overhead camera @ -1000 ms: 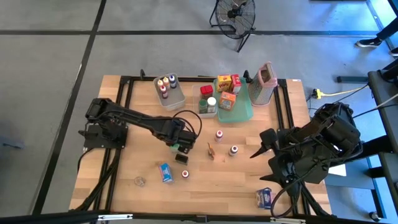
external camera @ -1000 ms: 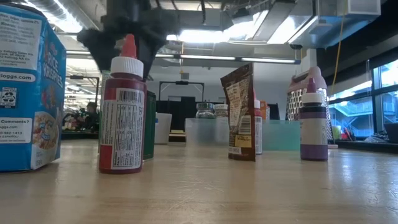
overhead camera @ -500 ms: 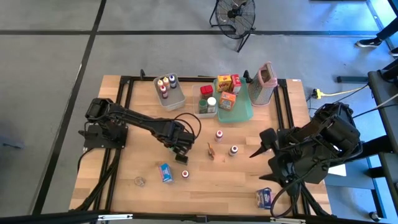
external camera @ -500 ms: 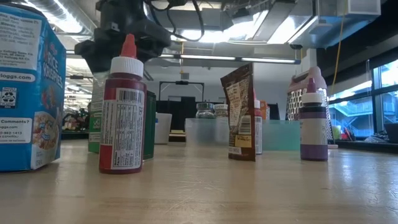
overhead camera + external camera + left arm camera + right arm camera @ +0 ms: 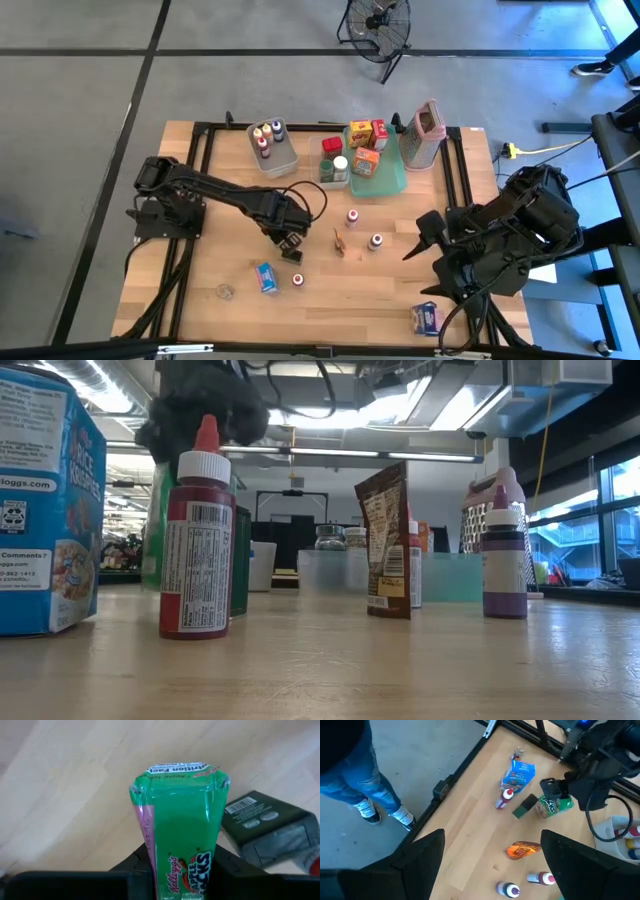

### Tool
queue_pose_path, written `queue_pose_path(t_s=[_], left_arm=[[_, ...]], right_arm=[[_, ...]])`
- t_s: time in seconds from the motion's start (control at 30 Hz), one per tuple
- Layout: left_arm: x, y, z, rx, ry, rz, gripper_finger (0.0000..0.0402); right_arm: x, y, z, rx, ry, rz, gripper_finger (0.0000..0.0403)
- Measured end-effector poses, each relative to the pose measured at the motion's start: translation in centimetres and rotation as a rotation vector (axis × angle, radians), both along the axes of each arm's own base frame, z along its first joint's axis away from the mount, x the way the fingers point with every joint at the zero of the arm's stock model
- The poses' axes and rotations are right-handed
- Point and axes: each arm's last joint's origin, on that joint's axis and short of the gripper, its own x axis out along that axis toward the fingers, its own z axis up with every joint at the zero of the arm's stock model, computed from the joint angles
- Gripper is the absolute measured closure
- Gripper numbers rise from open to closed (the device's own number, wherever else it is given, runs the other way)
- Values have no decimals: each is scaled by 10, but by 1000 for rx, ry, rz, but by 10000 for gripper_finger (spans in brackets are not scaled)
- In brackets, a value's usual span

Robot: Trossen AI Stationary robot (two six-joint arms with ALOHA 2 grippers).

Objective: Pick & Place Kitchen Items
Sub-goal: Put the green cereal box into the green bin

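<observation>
A small green cereal box (image 5: pixel 180 830) stands on end at the middle of the table, under my left gripper (image 5: pixel 287 240), which points straight down and is shut on it. In the low view the box (image 5: pixel 154 525) leans a little behind a red-capped bottle (image 5: pixel 197 540). A dark green box (image 5: pixel 270 827) lies right beside it. My right gripper (image 5: pixel 424 236) hangs raised over the table's right side, open and with nothing between its fingers (image 5: pixel 422 855). My left gripper pinches the green box between its two fingers, one on each long side (image 5: pixel 162 865), up near the box's top end. The fingers come from above, pointing down along the box. The box leans a little; the red-capped bottle hides its lower end in the low view.
Near the front stand a blue cereal box (image 5: pixel 266 277), the red-capped bottle (image 5: pixel 297 280) and a tiny jar (image 5: pixel 224 291). A brown packet (image 5: pixel 341 243) and two bottles (image 5: pixel 352 216) (image 5: pixel 376 241) stand mid-table. Behind are a clear bin (image 5: pixel 283 158), a teal tray (image 5: pixel 395 178) and a grater (image 5: pixel 428 132).
My left gripper has rolled about its downward line and shut its fingers on the green box. The box has turned with it and now leans, where before it stood straight.
</observation>
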Motion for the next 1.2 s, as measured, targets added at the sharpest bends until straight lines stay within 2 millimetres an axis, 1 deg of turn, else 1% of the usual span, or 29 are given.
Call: queue_pose_path(t_s=[0.1,0.23,0.47,0.57,0.67,0.8,0.93,1.1,1.2], left_arm=[[-6,4,16,2,-1,7,308],[-18,12,52,27,-70,14,307],[-35,21,120,191,-336,-5,309],[-37,20,146,271,-455,-74,309],[-34,18,168,322,-569,-151,309],[-26,17,185,375,-698,-247,309],[-19,15,193,431,-783,-378,309],[-9,13,196,521,-815,-523,309],[-4,12,196,559,-819,-575,309]], right_arm=[[1,-1,0,-17,-17,-20,70],[5,-5,1,-45,-50,-74,70],[15,-17,1,-54,-58,-140,70],[23,-27,1,-57,-66,-210,70],[31,-38,2,-57,-76,-288,70],[39,-49,2,-45,-82,-341,70],[48,-61,4,-35,-94,-397,61],[59,-82,5,13,-114,-540,39],[64,-92,4,49,-86,-554,19]])
